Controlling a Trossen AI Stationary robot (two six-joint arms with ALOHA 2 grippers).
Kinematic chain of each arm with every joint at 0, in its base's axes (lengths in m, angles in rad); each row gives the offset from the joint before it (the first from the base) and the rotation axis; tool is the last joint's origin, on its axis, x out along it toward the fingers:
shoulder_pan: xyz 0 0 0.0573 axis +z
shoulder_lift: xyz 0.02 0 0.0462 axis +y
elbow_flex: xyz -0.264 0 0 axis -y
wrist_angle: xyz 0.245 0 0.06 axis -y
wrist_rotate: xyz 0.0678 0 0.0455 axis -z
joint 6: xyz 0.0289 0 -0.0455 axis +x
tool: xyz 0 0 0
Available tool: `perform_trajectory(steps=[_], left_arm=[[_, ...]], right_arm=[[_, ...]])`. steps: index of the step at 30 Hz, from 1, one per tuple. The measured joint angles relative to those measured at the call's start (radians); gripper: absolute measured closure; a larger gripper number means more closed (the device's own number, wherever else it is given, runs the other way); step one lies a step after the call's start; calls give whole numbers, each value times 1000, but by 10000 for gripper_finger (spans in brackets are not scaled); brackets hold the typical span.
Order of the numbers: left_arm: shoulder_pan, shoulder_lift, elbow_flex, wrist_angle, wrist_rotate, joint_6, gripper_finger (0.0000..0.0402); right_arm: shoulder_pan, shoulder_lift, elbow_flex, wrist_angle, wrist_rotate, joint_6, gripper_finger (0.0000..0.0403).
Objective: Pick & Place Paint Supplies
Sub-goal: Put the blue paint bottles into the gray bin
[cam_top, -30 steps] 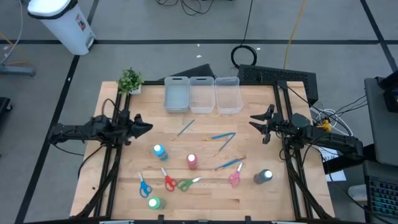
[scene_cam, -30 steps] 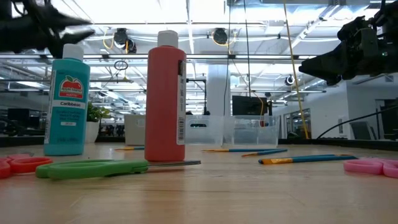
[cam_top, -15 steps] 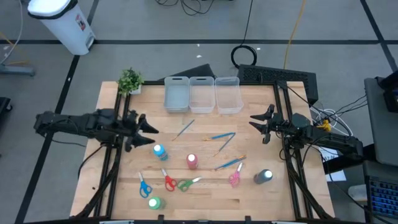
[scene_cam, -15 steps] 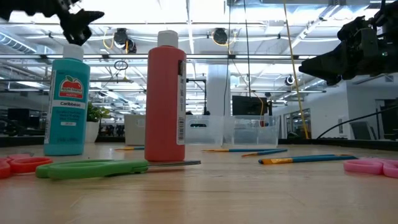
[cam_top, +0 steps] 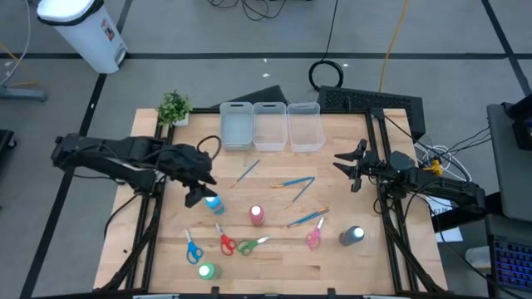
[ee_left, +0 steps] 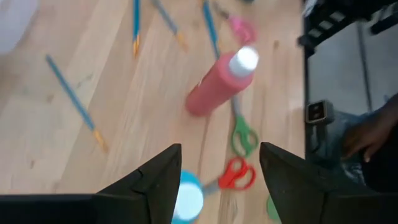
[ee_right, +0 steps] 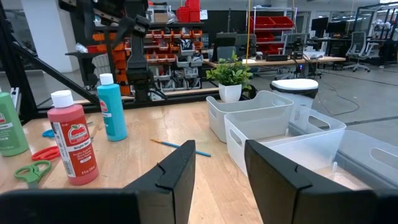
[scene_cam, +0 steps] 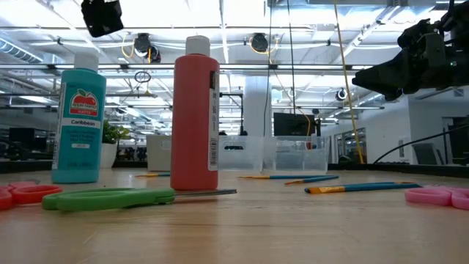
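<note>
Your left gripper (cam_top: 202, 197) hangs directly over the blue paint bottle with the white cap (cam_top: 212, 202), which stands upright left of the middle of the wooden surface (cam_top: 349, 270). Its fingers (ee_left: 152, 180) are spread, both still above the bottle's cap, and in the left wrist view they are not closed on it. In the low view the gripper sits well above the cap, with a clear gap showing.

Your right gripper (cam_top: 338, 162) waits above the right side of the surface, level with the brushes, with its fingers (ee_right: 180, 168) partly spread and nothing between them.

The pink-red paint bottle (cam_top: 257, 215) stands near the middle, just right of the blue one. The green paint bottle (cam_top: 206, 271) stands close to the near edge on the left, and the dark grey paint bottle (cam_top: 352, 236) stands towards the near right.

Along the near half lie four small scissors in a row: blue-handled scissors (cam_top: 193, 248), red-handled scissors (cam_top: 224, 242), green-handled scissors (cam_top: 249, 244) and pink-handled scissors (cam_top: 315, 237). Thin blue-handled brushes (cam_top: 293, 183) lie scattered between the middle and the far edge.

Three clear plastic bins (cam_top: 270, 125) sit side by side at the far edge, and a small green potted plant (cam_top: 174, 107) stands at the far left corner.
</note>
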Motion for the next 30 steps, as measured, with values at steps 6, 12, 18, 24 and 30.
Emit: perform_trajectory(steps=[6,12,18,24,30], left_arm=[[0,63,6,-125,-6,-63,189],[0,123,6,-166,-19,-98,190],[-15,161,6,-170,-15,-100,190],[-57,173,6,-169,-17,-99,190],[-98,174,6,-170,-68,-67,190]], right_arm=[[0,0,0,0,0,0,273],[0,0,0,0,0,0,273],[0,0,0,0,0,0,273],[0,0,0,0,0,0,273],[0,0,0,0,0,0,273]])
